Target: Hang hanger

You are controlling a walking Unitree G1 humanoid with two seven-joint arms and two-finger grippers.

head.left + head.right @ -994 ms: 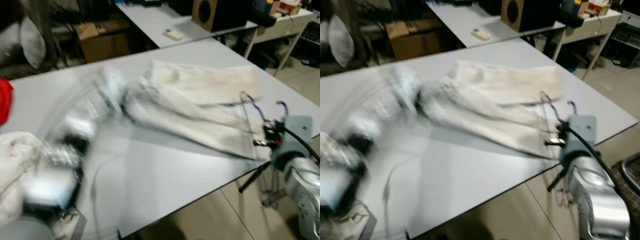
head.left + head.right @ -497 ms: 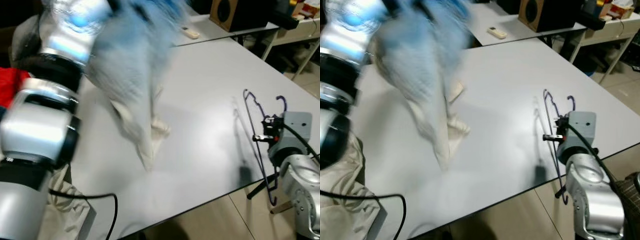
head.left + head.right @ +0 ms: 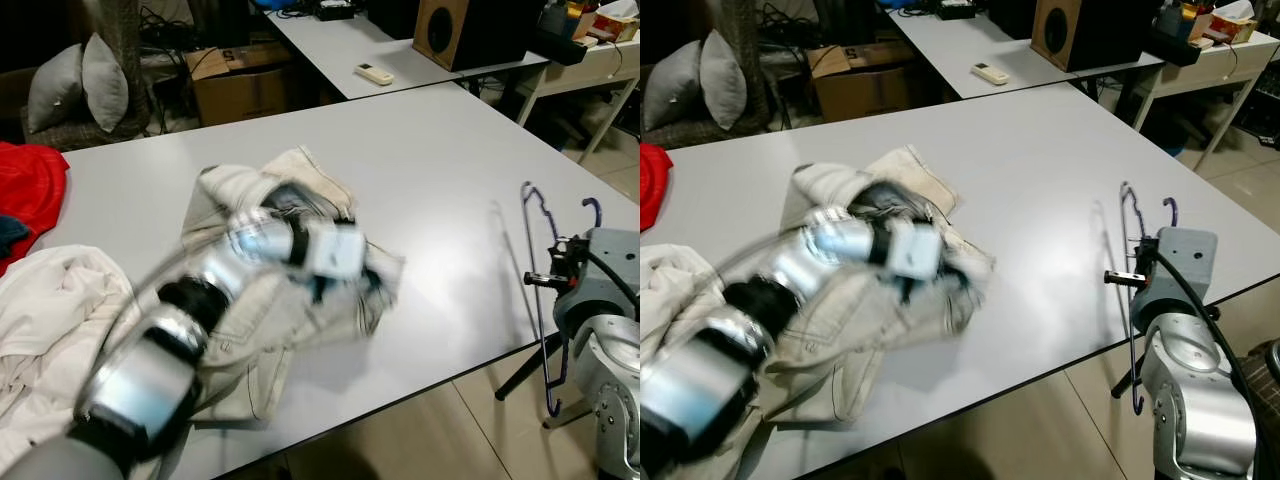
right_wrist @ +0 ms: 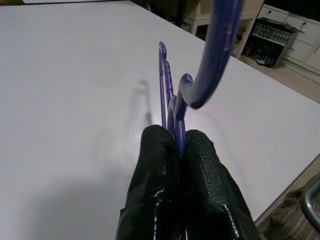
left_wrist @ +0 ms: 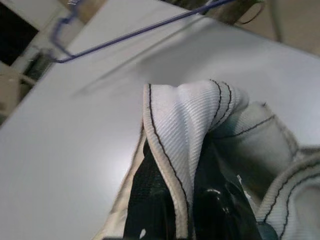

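Right claw [image 4: 175, 145] is clamped on the purple hanger [image 3: 536, 280], held upright at the desk [image 3: 450, 150] edge. Left claw [image 5: 175, 200], blurred in the head views, pinches a fold of the cream garment [image 3: 260, 300] in its wrist view.

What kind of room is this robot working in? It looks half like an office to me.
Probably a workroom or lab rather than a lived-in home: plain grey tables, a loudspeaker on the far one, a cardboard box on the floor, and piles of clothes laid out.
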